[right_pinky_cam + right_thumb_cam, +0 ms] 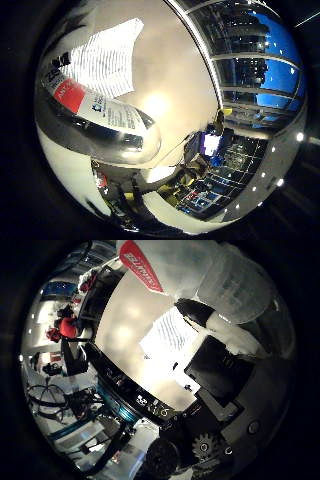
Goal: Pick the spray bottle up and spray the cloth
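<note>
The bottle (pixel 107 117), white with a red label, fills the left of the little-finger-side frame, close against the palm. The hand (pixel 225 375) is clenched around it, fingers wrapped over its body. The striped cloth (pixel 107 62) lies on the pale table (pixel 170 75) behind the bottle, upper left.

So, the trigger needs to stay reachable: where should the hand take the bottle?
Around the bottle's labelled body, palm from the side. It is rounded, fills both palm views, so it is already close. The cloth lies on the table beyond.
</note>
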`<action>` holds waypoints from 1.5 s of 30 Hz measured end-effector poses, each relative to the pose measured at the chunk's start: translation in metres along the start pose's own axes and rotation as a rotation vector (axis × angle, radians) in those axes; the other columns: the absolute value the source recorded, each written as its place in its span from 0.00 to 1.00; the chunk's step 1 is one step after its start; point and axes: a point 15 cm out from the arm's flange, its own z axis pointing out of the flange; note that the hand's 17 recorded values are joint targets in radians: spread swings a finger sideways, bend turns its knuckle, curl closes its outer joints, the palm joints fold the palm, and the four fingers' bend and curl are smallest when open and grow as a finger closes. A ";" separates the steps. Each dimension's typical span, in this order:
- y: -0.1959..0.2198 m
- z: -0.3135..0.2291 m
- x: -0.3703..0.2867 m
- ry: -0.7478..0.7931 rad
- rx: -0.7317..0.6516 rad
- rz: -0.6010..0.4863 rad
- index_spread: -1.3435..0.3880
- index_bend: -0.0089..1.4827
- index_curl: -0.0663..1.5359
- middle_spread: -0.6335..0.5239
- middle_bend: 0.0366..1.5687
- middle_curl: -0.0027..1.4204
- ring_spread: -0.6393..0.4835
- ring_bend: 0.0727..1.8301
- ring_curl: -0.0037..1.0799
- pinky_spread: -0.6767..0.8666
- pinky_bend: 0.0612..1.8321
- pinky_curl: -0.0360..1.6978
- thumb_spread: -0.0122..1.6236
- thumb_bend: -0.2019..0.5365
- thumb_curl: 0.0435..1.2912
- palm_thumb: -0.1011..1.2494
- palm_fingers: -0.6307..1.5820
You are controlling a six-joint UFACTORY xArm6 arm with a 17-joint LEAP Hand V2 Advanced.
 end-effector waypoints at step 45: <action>-0.084 -0.126 -0.139 -0.701 0.584 0.235 0.64 0.75 0.61 0.46 0.91 0.49 0.36 0.73 0.77 0.34 0.54 0.93 0.50 0.25 0.66 0.83 0.79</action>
